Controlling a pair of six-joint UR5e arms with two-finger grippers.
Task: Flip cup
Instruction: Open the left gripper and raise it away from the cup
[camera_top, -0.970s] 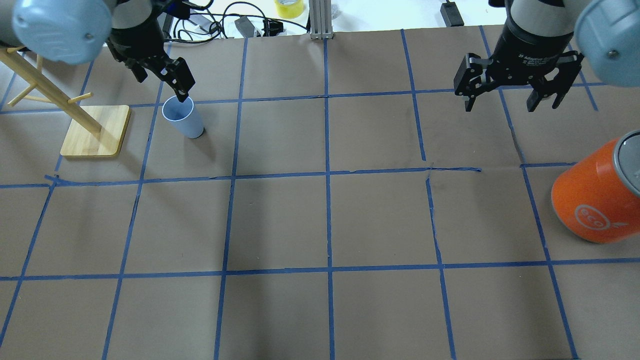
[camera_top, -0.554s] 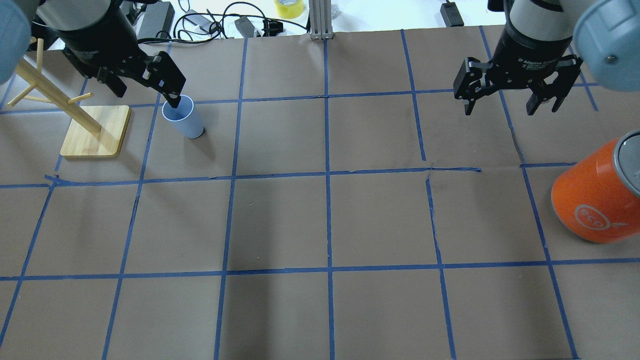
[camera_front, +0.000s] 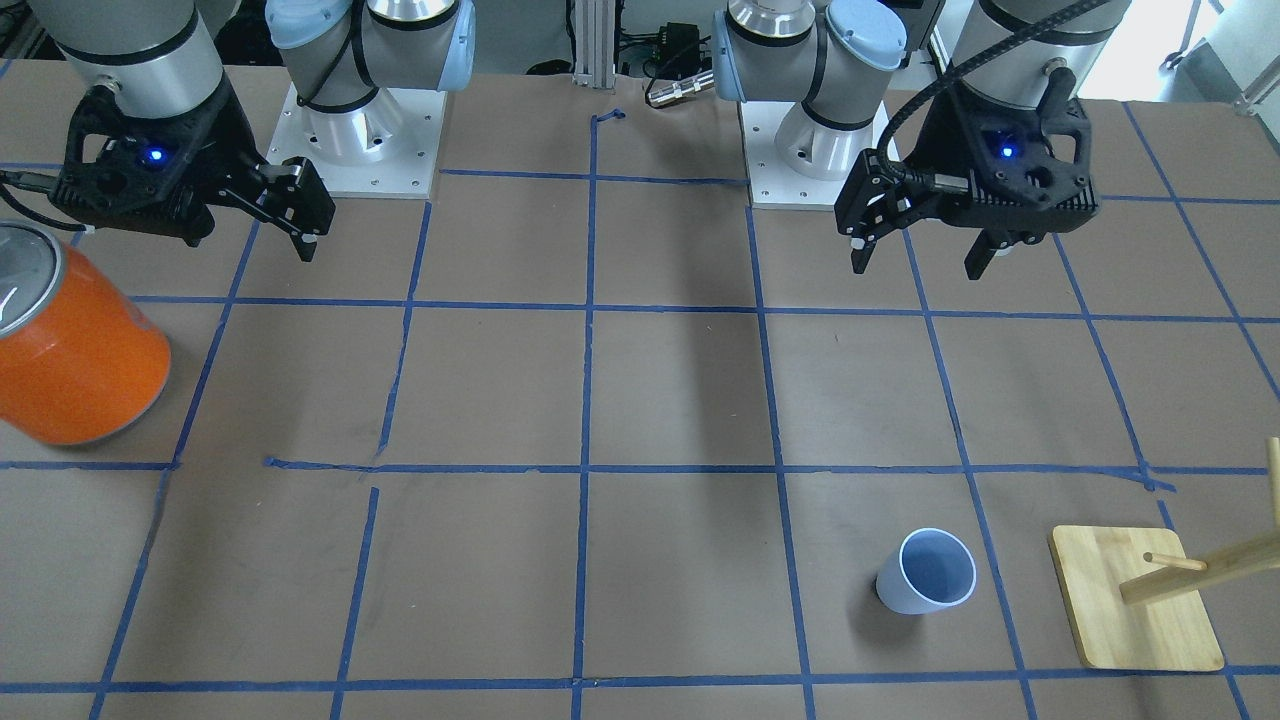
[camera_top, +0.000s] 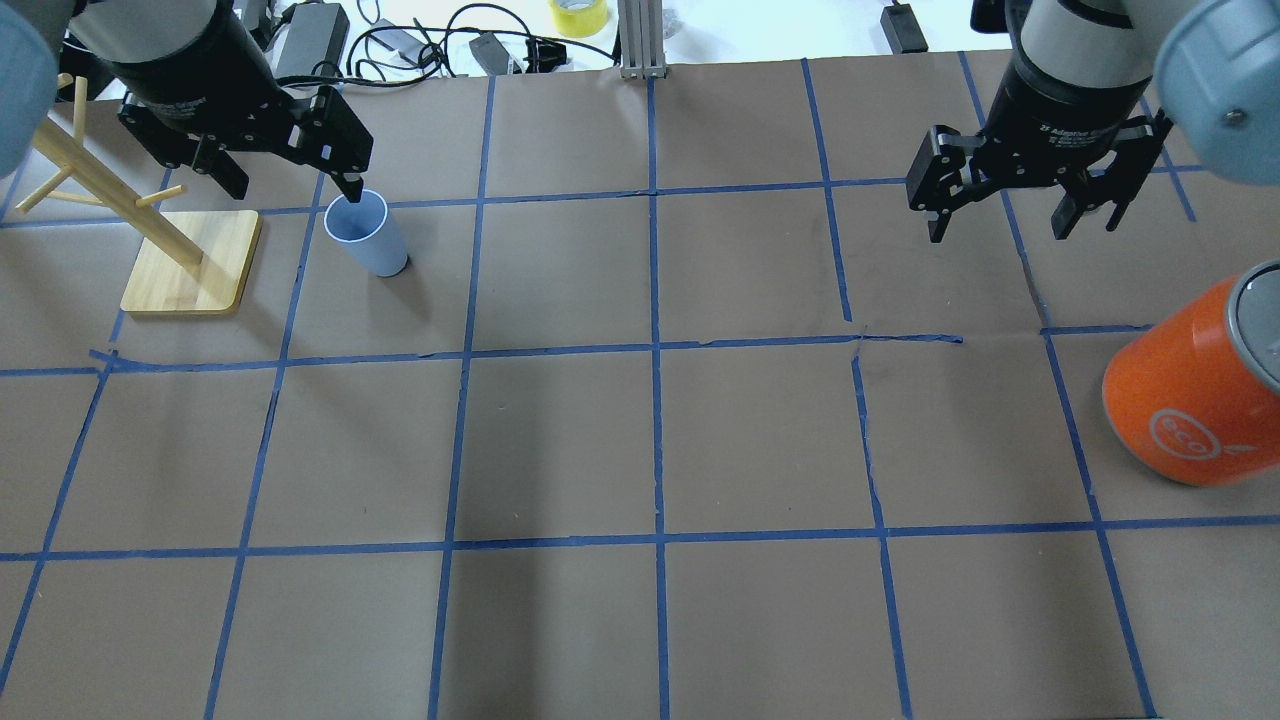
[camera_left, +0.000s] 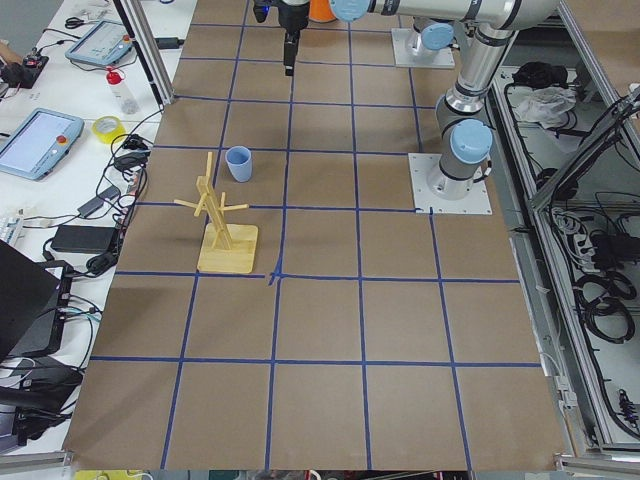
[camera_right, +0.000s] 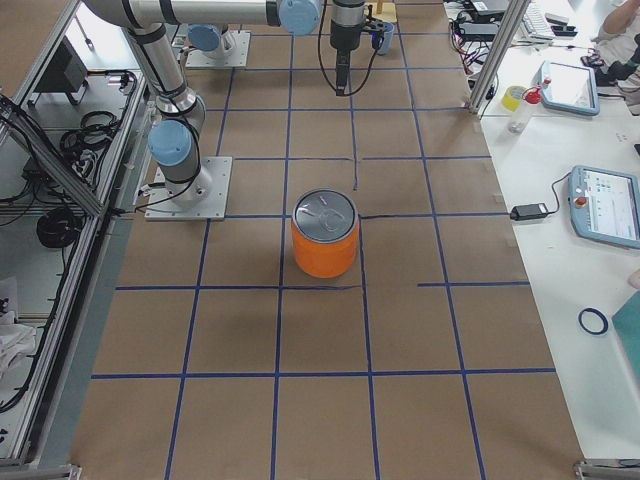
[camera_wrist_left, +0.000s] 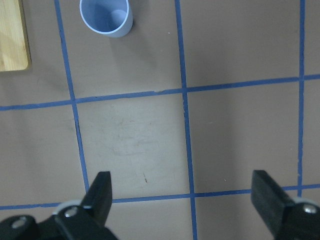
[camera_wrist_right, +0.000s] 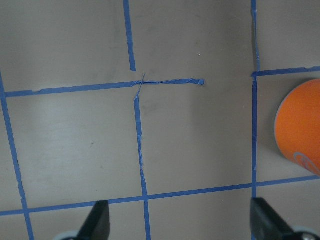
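The cup (camera_top: 366, 235) is a small pale blue tumbler that stands upright, mouth up, on the brown paper at the far left. It also shows in the front view (camera_front: 927, 572), the left side view (camera_left: 238, 163) and the left wrist view (camera_wrist_left: 106, 17). My left gripper (camera_top: 293, 185) is open and empty, high above the table, apart from the cup; in the wrist view (camera_wrist_left: 183, 195) the cup lies far below, ahead and to the left. My right gripper (camera_top: 1000, 228) is open and empty over bare paper at the far right (camera_wrist_right: 181, 222).
A wooden peg rack (camera_top: 190, 262) stands just left of the cup, its base also in the front view (camera_front: 1135, 610). A large orange can (camera_top: 1195, 385) with a silver top stands at the right edge (camera_front: 75, 345). Cables and tape lie beyond the far edge.
My left gripper has turned and risen slightly, still high above the cup, its fingers now wide apart. The cup stays upright in place. The right gripper has barely shifted.
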